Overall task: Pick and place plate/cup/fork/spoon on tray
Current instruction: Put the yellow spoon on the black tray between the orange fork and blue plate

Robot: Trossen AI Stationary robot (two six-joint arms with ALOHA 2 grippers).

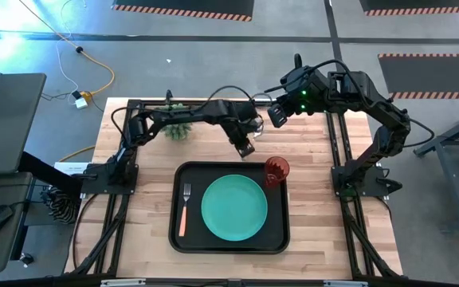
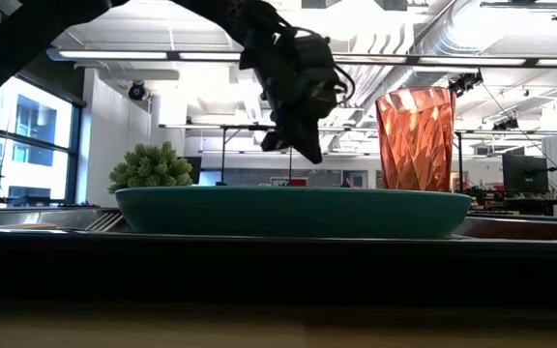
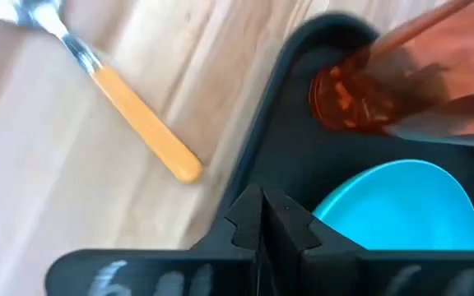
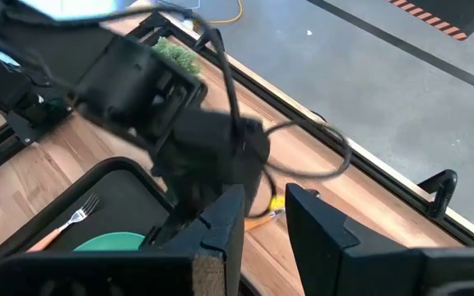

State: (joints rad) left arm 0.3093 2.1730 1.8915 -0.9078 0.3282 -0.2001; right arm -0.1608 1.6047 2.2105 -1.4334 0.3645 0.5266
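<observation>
At the far left of the high view we see a dark monitor edge [image 1: 6,119] beside the table [image 1: 134,239], and a yellow cable [image 1: 94,84] on the floor behind it. On the table's back edge stands the spiky green plant [image 1: 179,127], just under the left arm's reach.

In front of it lies the tray [image 1: 191,239]. Along its left side rests the fork [image 1: 185,209], its long axis running front to back, tines toward the back of the table and orange handle toward the front. The plate [image 1: 233,208] lies flat in the tray's middle. The cup [image 1: 276,171] stands upright in the tray's back right corner, close to the plate's rim.

The left gripper [image 1: 245,149] hangs above the table just behind the tray's back rim, between the plant and the cup; in its wrist view the fingers [image 3: 290,222] are pressed together with nothing between them. That view also shows the spoon [image 3: 113,94] lying flat on the bare wood just outside the tray's rim, bowl and tan-orange handle in one straight line slanting away from the tray.

The right gripper [image 1: 277,113] hovers over the back of the table, right of the left one, its fingers [image 4: 220,222] parted and empty.
</observation>
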